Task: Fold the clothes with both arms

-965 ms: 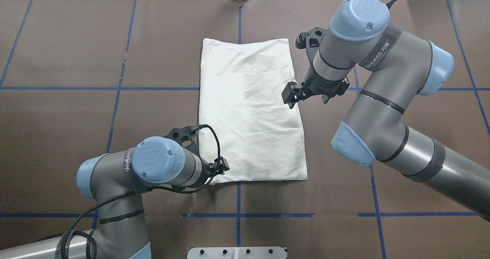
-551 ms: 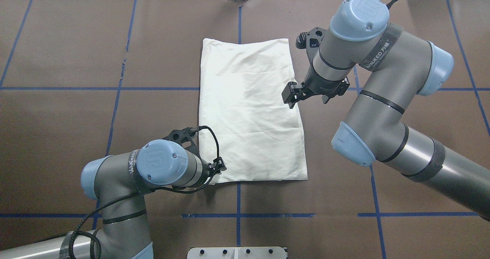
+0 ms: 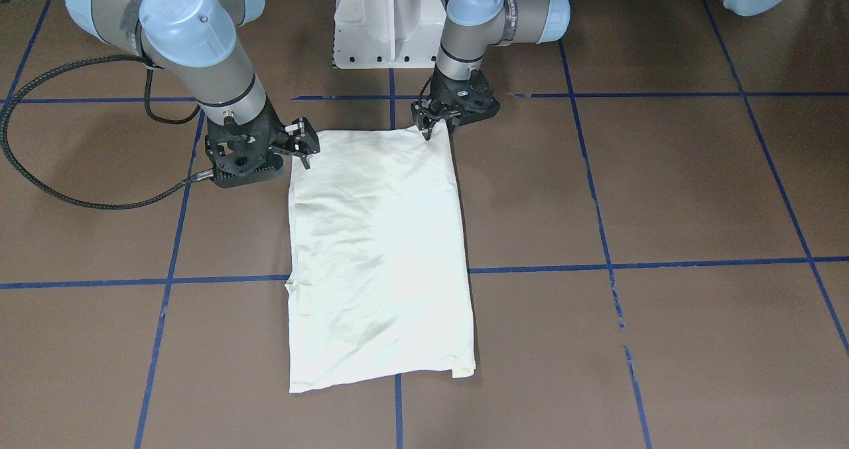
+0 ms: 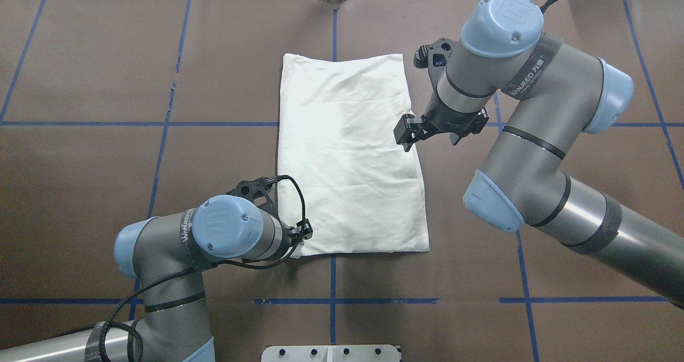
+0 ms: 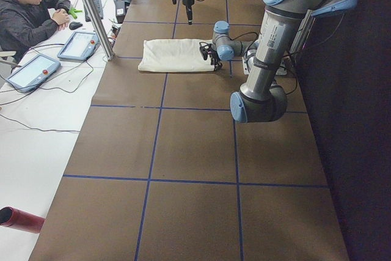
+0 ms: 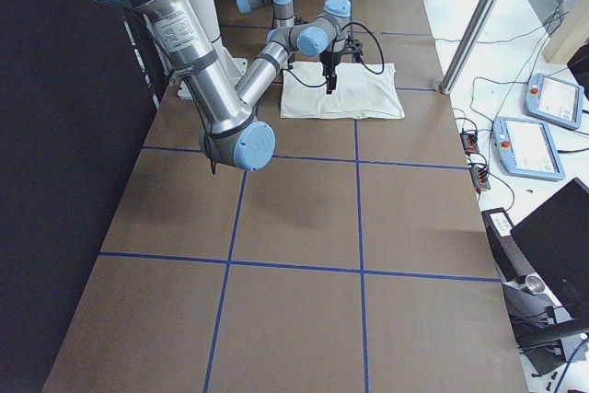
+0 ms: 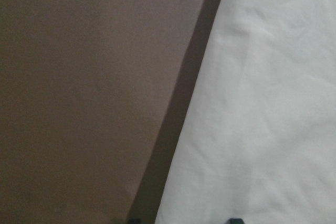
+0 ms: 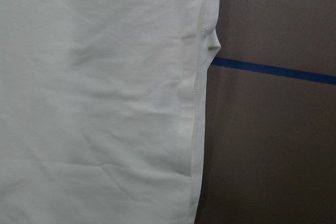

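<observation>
The clothes are one cream shirt folded into a long rectangle, plain side up, lying flat mid-table. My left gripper is low at the shirt's near-left corner. In the left wrist view the shirt fills the right half and two fingertips sit apart at the bottom edge, one on each side of the hem, so the left gripper is open. My right gripper hangs well above the shirt's right edge, open and holding nothing. The right wrist view looks down on that hem.
Blue tape lines cross the brown table cover. The white pedestal stands at the robot's edge. Beyond the far edge, a person sits at a side table with tablets and a metal post.
The left arm has shifted slightly, bringing its gripper in closer to the shirt's near-left corner. The right arm and the shirt have not moved.
</observation>
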{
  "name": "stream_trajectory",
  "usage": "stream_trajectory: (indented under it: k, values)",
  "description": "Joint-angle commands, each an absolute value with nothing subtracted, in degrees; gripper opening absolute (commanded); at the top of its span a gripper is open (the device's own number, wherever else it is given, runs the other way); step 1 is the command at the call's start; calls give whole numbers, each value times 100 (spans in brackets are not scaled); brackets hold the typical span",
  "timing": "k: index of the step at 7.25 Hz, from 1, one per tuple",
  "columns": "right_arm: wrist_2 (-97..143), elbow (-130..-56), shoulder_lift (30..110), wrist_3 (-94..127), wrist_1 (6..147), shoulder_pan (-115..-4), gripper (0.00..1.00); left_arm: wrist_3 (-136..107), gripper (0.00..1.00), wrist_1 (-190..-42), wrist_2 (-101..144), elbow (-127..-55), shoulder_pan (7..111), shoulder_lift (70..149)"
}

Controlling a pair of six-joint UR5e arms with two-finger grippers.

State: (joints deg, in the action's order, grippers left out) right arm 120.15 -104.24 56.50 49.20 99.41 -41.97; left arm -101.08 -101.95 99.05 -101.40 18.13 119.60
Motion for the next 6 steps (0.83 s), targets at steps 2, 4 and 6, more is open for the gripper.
stream_trajectory:
  k: [2,4,6]
  values:
    - [12023,-10424,5643,5001,9940,-4201,100,-10063,34,-10178,9923,-10151,1811,11953]
    - [12023,-10433,5643,5045,9940,-4192,100,-10063,0,-10169,9932,-10186,1802,11944]
    - [12023,-10459,5651,5272,9940,-4175,100,-10037,0,-10160,9967,-10265,1810,11944]
